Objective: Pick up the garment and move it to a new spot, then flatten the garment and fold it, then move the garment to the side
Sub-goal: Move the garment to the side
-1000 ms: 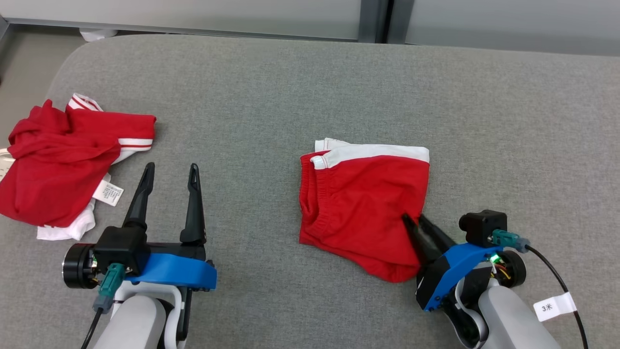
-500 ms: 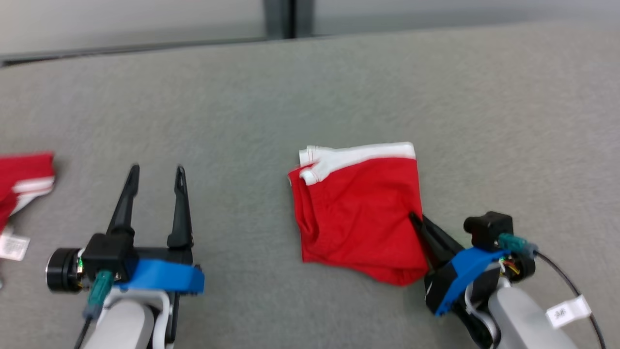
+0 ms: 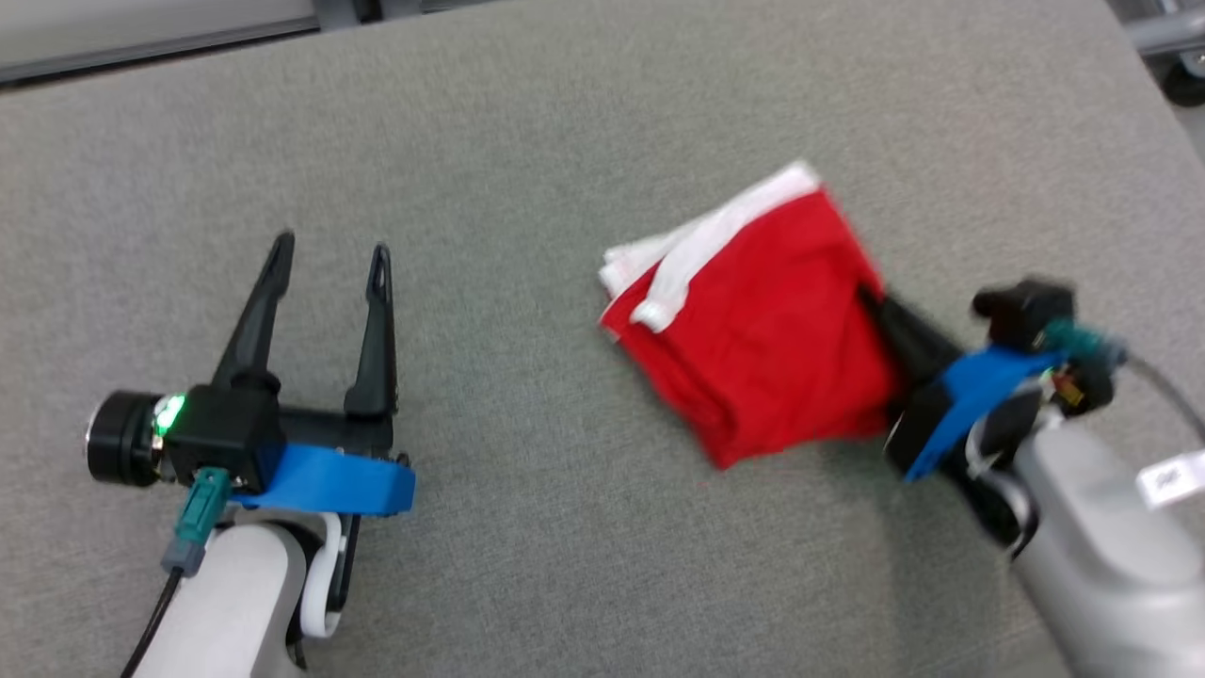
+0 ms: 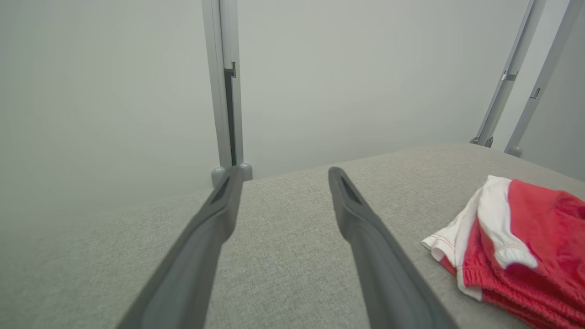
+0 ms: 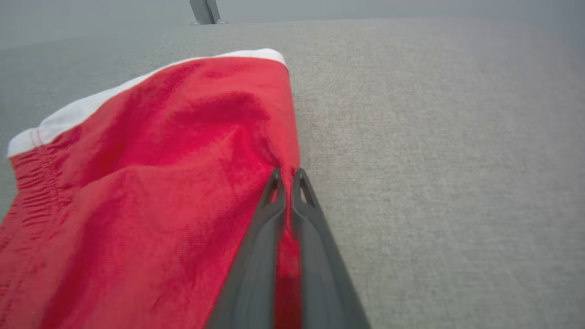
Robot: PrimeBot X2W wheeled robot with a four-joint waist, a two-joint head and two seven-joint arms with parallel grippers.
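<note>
The folded red garment (image 3: 763, 330) with a white band lies on the grey padded surface, right of centre in the head view. My right gripper (image 3: 871, 301) is shut on its right edge; in the right wrist view the two fingers (image 5: 285, 180) pinch the red cloth (image 5: 151, 183) between them. My left gripper (image 3: 329, 252) stands open at the left over bare surface, nothing between its fingers. The left wrist view shows its spread fingers (image 4: 283, 176) and the garment (image 4: 525, 246) off to the right.
The grey padded surface (image 3: 527, 122) ends at a pale wall at the back and at its right edge near the top right corner. Metal posts (image 4: 226, 87) stand behind it. A white tag (image 3: 1167, 480) hangs on the right arm's cable.
The head camera has swung to the right, so the second red garment at the left is out of view. The right gripper has dragged the folded garment rightward and turned it.
</note>
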